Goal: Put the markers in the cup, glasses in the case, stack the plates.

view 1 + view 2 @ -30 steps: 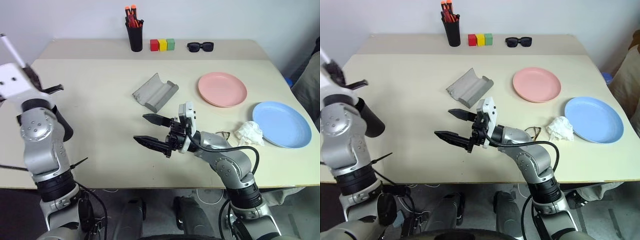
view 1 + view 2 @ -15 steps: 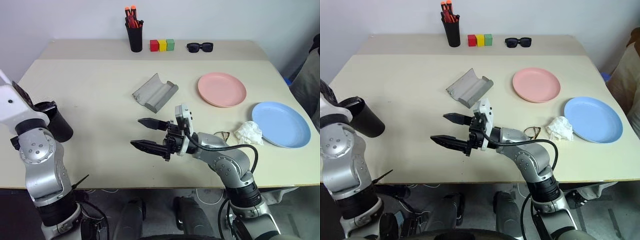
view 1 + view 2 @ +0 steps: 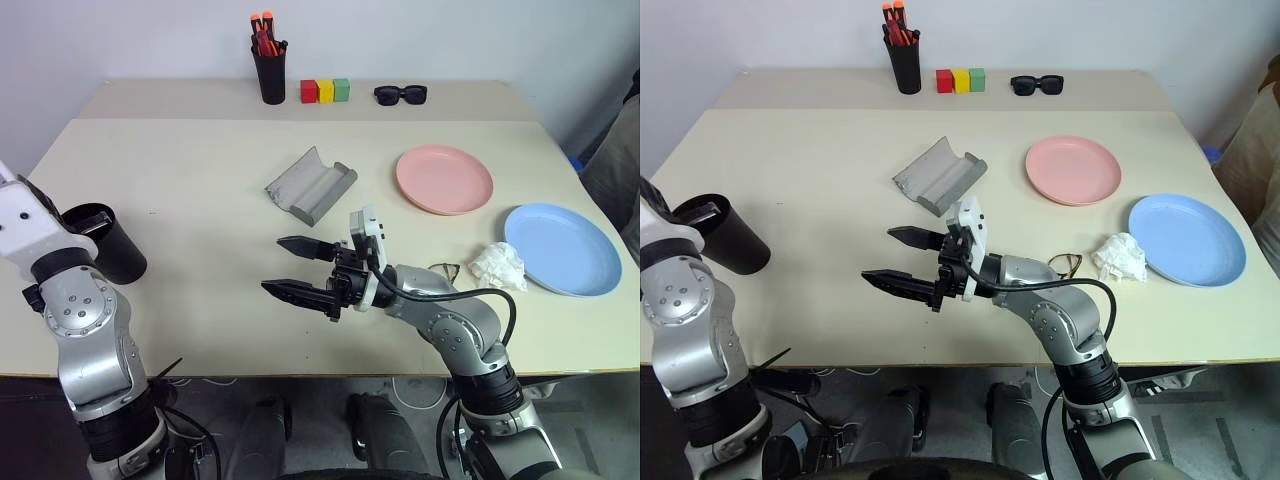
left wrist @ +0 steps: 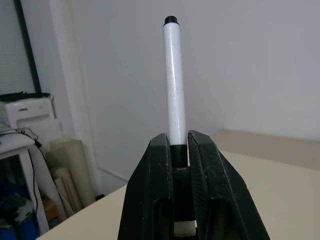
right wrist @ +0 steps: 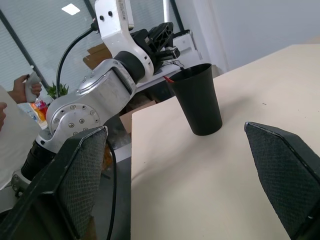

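Beige tabletop [image 3: 200, 170] against a pale wall. White marker [image 4: 174, 80], smooth and cylindrical with a black tip, clamped between the black fingers of the left gripper [image 4: 180, 150]; its lower end is hidden between them. Black tapered cup [image 3: 108, 243] at the left edge of the frame, partly covered by the left arm; a thin red tip, probably the red-orange marker [image 5: 169, 78], shows at its rim in the right wrist view, though the rest of it is concealed. Grey felt case [image 3: 310, 184], lying open at centre, holds nothing. Wire-frame glasses [image 3: 447, 269] lie lower right, mostly hidden behind the right arm, beside a crumpled white tissue [image 3: 497, 265]. Pink plate [image 3: 444, 179] and blue plate [image 3: 563, 248] lie apart at right. Right gripper [image 3: 300, 268] spread wide above the table, holding nothing. Along the far edge: black pen holder [image 3: 270, 70] with orange-capped pens, three coloured blocks [image 3: 325, 90], black sunglasses [image 3: 400, 94].
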Motion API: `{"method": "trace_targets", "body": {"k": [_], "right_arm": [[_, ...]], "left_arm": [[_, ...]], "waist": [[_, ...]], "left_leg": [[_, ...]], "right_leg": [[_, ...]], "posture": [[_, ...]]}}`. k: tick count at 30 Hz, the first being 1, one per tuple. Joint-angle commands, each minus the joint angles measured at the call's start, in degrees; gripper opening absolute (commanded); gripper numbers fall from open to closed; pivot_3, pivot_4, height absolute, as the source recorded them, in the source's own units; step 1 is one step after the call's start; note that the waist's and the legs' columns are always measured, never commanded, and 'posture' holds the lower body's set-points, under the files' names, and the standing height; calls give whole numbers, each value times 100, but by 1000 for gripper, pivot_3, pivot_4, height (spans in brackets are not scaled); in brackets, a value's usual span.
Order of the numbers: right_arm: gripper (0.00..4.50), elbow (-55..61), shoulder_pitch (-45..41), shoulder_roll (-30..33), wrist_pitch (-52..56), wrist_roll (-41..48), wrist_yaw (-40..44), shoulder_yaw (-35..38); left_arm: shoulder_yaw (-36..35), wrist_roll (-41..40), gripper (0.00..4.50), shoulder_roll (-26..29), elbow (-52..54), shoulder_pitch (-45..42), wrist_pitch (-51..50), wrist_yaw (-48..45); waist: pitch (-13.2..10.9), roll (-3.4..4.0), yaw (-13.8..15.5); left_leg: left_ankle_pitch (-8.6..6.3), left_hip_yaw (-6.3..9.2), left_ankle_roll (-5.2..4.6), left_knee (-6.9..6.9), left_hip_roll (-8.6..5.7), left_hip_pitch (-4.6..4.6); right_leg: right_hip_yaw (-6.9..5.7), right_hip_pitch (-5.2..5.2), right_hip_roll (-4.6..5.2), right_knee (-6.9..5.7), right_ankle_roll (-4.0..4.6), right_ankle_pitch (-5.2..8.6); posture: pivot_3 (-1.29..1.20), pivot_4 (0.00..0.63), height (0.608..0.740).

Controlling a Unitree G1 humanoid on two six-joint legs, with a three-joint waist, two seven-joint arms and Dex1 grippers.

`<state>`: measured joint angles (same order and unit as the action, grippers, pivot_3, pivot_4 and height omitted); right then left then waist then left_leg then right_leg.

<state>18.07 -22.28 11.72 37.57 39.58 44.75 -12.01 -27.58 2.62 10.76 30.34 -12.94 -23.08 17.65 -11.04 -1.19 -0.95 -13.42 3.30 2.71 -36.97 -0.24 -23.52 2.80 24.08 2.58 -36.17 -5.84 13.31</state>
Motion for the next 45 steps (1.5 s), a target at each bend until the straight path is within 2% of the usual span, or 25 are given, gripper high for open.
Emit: {"method": "trace_targets", "body": {"k": [1, 30, 36, 45], "right_arm": [[4500, 239, -13, -30, -52, 56, -38, 18], [4500, 300, 29, -9, -58, 86, -138, 20], [4500, 304, 34, -1, -57, 88, -144, 31], [4500, 257, 4, 1, -64, 90, -125, 38]], "left_arm": [[76, 94, 47, -48, 215, 89, 153, 2], [257, 111, 47, -377, -500, 486, 754, 14], [254, 185, 2719, -347, -526, 507, 785, 79], [296, 116, 2719, -312, -502, 348, 896, 45]], "waist": [[0, 0, 0], [1, -2, 5], [1, -2, 6], [1, -2, 10]], "left_leg": [[0, 0, 0, 0, 0, 0], [0, 0, 0, 0, 1, 1], [0, 0, 0, 0, 1, 1], [0, 0, 0, 0, 1, 1]], "right_leg": [[0, 0, 0, 0, 0, 0], [0, -2, 0, 1, 2, 1], [0, -2, 0, 1, 2, 1], [0, -2, 0, 2, 2, 1]], "posture": [[0, 150, 740], [0, 150, 740], [0, 150, 740], [0, 150, 740]]}}
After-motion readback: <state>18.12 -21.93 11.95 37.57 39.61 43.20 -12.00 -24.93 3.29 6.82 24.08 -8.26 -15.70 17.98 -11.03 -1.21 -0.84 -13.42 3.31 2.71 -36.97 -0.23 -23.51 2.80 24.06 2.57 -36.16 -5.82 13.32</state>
